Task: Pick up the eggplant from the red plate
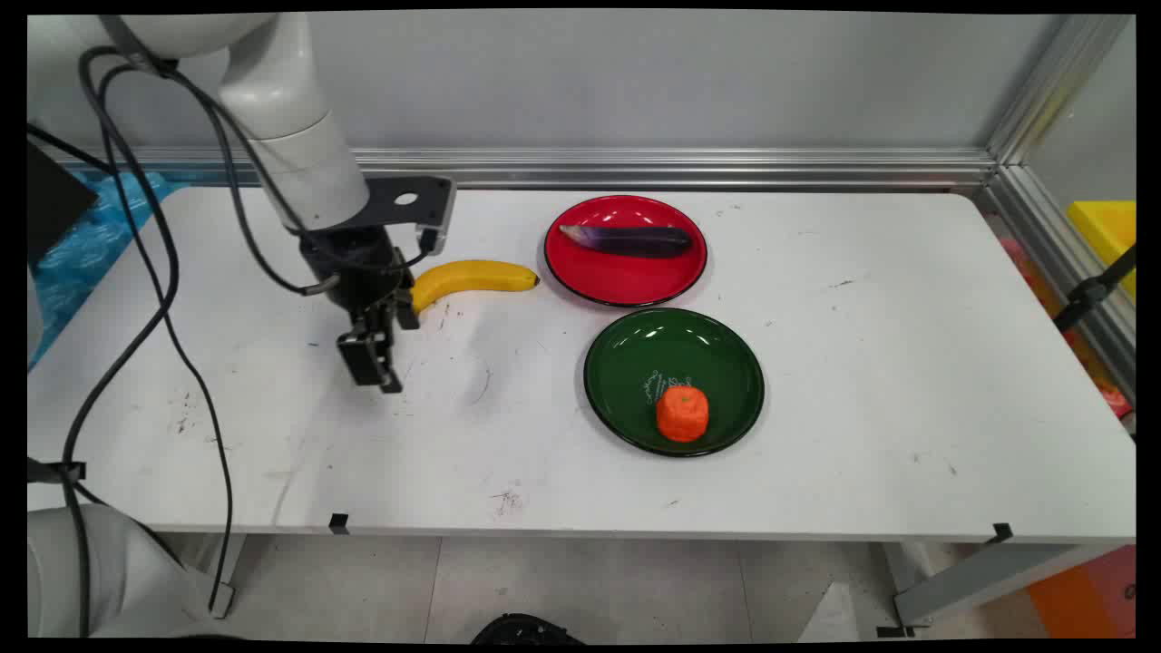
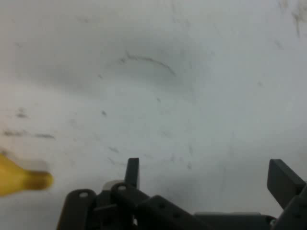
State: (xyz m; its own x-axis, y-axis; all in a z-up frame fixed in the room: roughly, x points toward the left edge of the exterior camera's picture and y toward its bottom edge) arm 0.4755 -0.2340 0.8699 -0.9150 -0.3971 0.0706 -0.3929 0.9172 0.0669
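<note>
Nearest you, the green plate [image 1: 626, 363] carries an orange lump [image 1: 682, 414] beside white writing too small to read. At its 9 o'clock your gripper [image 1: 374, 363] hangs well above the bare white table [image 1: 816, 453], fingers [image 2: 284, 178] spread and holding nothing. The banana [image 1: 472, 277] lies just beyond, long axis from 9 to 3 o'clock. Farthest, the red plate [image 1: 617, 272] holds a dark purple eggplant [image 1: 628, 240], likewise crosswise.
</note>
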